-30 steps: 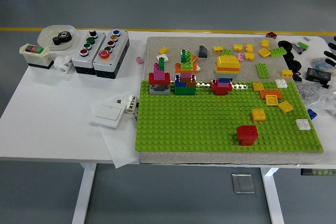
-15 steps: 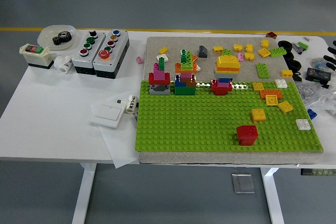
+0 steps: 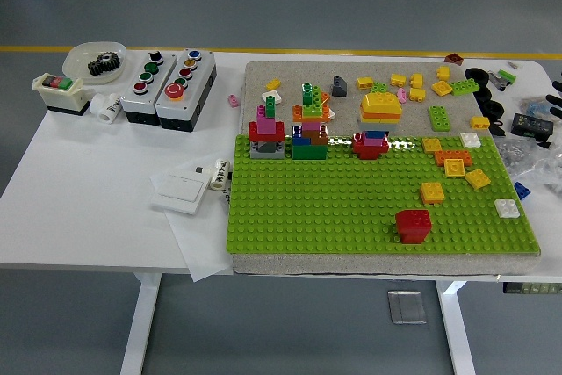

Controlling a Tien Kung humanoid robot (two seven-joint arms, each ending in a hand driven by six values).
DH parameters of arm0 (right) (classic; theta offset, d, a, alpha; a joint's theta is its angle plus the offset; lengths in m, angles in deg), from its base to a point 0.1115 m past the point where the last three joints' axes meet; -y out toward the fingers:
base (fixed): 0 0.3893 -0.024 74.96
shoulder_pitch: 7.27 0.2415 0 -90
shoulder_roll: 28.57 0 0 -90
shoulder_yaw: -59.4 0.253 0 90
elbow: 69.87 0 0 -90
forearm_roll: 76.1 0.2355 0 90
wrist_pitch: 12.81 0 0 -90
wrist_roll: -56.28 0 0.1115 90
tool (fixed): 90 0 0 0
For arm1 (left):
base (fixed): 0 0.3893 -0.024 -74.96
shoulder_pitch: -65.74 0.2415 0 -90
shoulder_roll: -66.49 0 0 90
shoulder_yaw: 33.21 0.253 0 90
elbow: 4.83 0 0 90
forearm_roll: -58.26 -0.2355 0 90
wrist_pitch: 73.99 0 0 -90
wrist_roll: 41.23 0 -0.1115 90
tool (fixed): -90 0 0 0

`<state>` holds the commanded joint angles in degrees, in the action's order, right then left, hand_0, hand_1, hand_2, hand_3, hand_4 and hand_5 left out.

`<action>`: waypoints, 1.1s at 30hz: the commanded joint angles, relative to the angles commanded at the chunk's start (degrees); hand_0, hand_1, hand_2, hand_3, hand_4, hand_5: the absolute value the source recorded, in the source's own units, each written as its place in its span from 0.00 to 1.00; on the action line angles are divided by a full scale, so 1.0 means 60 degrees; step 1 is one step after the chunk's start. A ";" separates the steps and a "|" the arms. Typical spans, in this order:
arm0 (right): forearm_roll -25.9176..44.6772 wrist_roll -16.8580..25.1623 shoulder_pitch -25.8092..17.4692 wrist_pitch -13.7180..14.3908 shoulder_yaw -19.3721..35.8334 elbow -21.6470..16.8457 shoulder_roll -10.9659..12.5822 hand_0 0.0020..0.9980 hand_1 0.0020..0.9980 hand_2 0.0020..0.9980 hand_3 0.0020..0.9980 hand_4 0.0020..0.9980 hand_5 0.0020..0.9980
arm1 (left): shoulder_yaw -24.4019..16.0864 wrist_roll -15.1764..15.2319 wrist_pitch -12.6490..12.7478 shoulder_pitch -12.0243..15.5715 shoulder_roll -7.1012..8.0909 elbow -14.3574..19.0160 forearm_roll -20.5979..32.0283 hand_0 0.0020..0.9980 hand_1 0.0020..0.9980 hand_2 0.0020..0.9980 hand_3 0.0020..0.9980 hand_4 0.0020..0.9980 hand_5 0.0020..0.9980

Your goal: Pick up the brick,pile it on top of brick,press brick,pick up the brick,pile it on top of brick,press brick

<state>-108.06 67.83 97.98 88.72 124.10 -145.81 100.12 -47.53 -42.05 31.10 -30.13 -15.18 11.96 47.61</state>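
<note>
— Where are you looking from?

— You have one view only, the head camera. It sits high on the robot's side and faces forward and down over the surface [image 3: 79, 217].

— How near?

— Far enough that you see nearly the whole width: the near edge runs across the lower part, with the legs and grey floor below it. The far edge lies near the top, a yellow floor line [image 3: 132, 48] just behind it.

— What fills the middle?

— The green baseplate [image 3: 351, 208], right of centre. The right side is cut off by the picture's edge.

— Any overlap with another view?

— None; there is no second view.
</note>
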 joint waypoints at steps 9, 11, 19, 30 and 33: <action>0.0015 -0.0027 -0.0048 0.0042 0.0056 0.0012 -0.0023 0.93 0.85 0.87 0.89 1.00 1.00 | 0.0039 0.0008 -0.0009 -0.0007 -0.0011 -0.0023 0.0073 0.82 0.89 0.91 0.79 0.81 0.80; 0.0008 -0.0027 -0.0044 0.0050 0.0078 0.0011 -0.0017 0.92 0.85 0.87 0.89 1.00 1.00 | 0.0050 0.0019 -0.0001 -0.0020 -0.0015 -0.0029 0.0098 0.82 0.89 0.91 0.79 0.80 0.80; -0.0106 -0.0135 0.0012 -0.0007 0.0033 0.0038 -0.0048 0.92 0.85 0.87 0.88 1.00 0.98 | 0.0144 0.0078 -0.0022 -0.0096 0.0021 -0.0029 0.0175 0.82 0.89 0.91 0.79 0.80 0.80; -0.0290 -0.0204 -0.0018 -0.0125 -0.0074 0.0106 -0.0297 0.91 0.84 0.86 0.88 1.00 0.97 | -0.0090 -0.0080 -0.0014 -0.0101 0.0110 -0.0025 -0.0370 0.82 0.89 0.91 0.79 0.80 0.80; -0.0305 -0.0209 -0.0054 -0.0145 -0.0072 0.0106 -0.0343 0.91 0.84 0.86 0.88 1.00 0.97 | -0.0254 -0.0178 -0.0022 -0.0110 0.0143 -0.0038 -0.0685 0.82 0.89 0.91 0.79 0.80 0.80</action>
<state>-109.89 66.58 97.65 87.86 123.67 -145.17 98.06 -49.05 -43.12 30.97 -30.79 -14.32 11.73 43.50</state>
